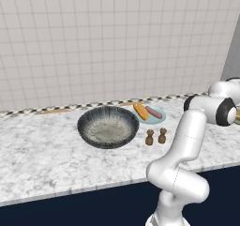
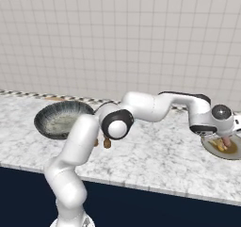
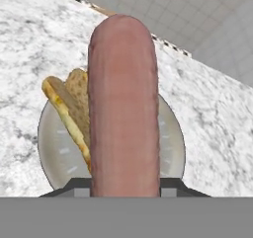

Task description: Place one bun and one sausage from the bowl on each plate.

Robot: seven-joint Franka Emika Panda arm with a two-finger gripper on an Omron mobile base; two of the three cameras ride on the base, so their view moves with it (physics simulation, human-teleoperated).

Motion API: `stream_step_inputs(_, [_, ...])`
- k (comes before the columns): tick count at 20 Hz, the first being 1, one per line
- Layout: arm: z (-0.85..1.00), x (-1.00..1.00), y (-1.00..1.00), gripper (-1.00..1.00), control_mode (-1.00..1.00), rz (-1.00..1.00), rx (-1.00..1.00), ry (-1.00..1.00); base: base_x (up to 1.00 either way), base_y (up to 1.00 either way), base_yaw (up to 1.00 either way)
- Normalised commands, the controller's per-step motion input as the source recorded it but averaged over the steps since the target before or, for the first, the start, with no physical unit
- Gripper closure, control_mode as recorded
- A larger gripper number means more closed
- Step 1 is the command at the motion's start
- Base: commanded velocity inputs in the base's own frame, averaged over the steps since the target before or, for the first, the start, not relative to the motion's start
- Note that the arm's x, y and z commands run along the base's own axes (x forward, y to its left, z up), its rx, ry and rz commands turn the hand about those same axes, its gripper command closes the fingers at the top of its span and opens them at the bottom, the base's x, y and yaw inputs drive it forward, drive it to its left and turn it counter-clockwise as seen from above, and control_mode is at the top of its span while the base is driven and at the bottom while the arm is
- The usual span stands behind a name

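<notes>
Gripper [image 2: 226, 141] clamped on sausage [image 3: 123, 108], hanging just above brownish plate [image 3: 170, 148] w/ bun [image 3: 66, 108] lying at plate's 9 o'clock. Sausage looks light, firm, smooth, prob. slippery; mid-length pinch seems safest. Bowl [image 1: 108, 126] sits well apart; blue plate [image 1: 157, 118] already has its pair.

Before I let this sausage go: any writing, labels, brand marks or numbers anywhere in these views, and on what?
None: there is no readable text in any view.
The bowl, blue plate, two shakers, the sausage held over the other plate, the tiled wall and the marble counter are all unmarked.
</notes>
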Motion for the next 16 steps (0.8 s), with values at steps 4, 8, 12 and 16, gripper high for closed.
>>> stream_step_inputs(4, [-0.20, 0.00, 0.00, 1.00, -1.00, 0.00, 0.02, 0.00, 0.00, 0.00, 0.00])
stream_step_inputs(8, [-0.20, 0.00, 0.00, 1.00, -1.00, 0.00, 0.04, -0.02, 0.00, 0.00, 0.00])
stream_step_inputs(12, [-0.21, 0.01, 0.00, 1.00, -1.00, 0.00, 0.05, -0.01, 0.00, 0.00, 0.00])
stream_step_inputs(16, [-0.25, 0.00, 0.00, 1.00, -1.00, 0.00, 0.04, -0.02, 0.00, 0.00, 0.00])
